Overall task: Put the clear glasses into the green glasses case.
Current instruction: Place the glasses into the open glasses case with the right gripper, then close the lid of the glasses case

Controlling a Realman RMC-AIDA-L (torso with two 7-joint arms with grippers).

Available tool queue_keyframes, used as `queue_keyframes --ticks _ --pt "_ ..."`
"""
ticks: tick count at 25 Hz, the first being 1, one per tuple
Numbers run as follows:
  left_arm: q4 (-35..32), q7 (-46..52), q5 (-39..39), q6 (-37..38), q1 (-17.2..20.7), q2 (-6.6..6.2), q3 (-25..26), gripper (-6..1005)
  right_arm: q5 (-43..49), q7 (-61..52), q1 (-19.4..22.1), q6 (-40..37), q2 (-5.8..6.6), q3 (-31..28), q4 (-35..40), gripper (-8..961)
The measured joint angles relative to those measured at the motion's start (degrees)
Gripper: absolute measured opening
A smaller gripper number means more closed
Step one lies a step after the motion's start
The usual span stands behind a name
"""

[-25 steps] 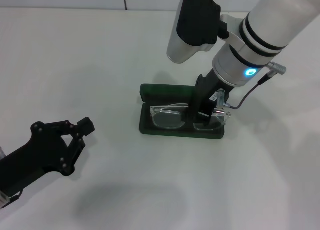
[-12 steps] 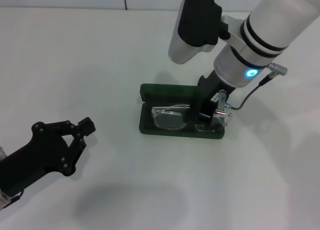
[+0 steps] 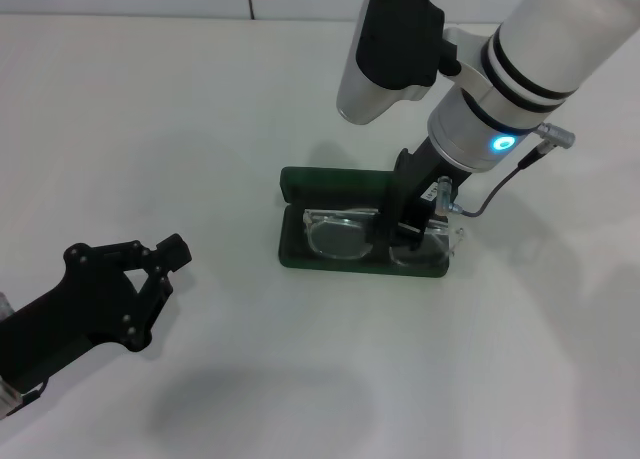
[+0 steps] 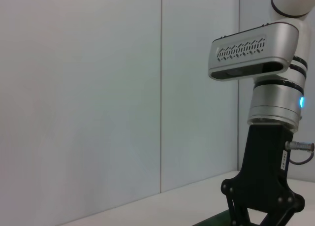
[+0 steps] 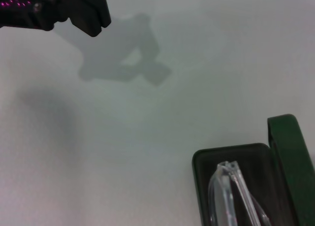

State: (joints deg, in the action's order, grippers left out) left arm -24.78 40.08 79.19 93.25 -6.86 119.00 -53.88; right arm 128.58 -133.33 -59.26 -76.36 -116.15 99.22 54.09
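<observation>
The green glasses case [image 3: 331, 183] lies open in the middle of the table, with its lid standing up at the far side. The clear glasses [image 3: 335, 237] rest inside its dark base, lenses facing up. My right gripper [image 3: 398, 233] reaches down into the case and is shut on the clear glasses at the bridge. The right wrist view shows one end of the clear glasses [image 5: 231, 194] inside the green glasses case [image 5: 284, 152]. My left gripper [image 3: 163, 272] is parked shut near the table's front left, far from the case.
The white table [image 3: 200, 119] is bare around the case. The right arm's wrist [image 4: 268, 186] rises above the case in the left wrist view, in front of a pale wall. The left gripper [image 5: 74, 12] and its shadow show in the right wrist view.
The right gripper and the glasses shifted very slightly, and the glasses' right end sits a little lower in the case. The left arm has not moved.
</observation>
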Motion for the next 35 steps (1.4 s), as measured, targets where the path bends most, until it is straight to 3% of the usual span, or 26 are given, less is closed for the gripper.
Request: queue_keyframes --ticks 14,21,28,31,35 --pt "1.21 -1.30 0.00 0.00 -0.61 0.00 0.00 56 0.18 0.09 0.13 -0.05 -0.04 0.01 0.05 89" --pt "1.23 -1.32 0.00 0.02 -0.61 0.01 0.02 56 0.49 0.09 2.31 -1.43 0.21 -1.07 4.55 91" --pt "1.10 -0.98 0.00 0.30 -1.13 0.00 0.20 56 0.96 0.41 10.67 -6.59 0.52 -6.35 18.31 88" --pt "1.11 -0.43 -0.30 0.52 -2.08 -0.03 0.26 56 0.91 2.56 16.17 -9.19 0.58 -10.79 25.26 86" --pt "0.67 2.23 -0.67 0.68 -3.73 -0.01 0.37 56 -1.40 9.19 27.50 -8.86 0.40 -16.85 36.42 85"
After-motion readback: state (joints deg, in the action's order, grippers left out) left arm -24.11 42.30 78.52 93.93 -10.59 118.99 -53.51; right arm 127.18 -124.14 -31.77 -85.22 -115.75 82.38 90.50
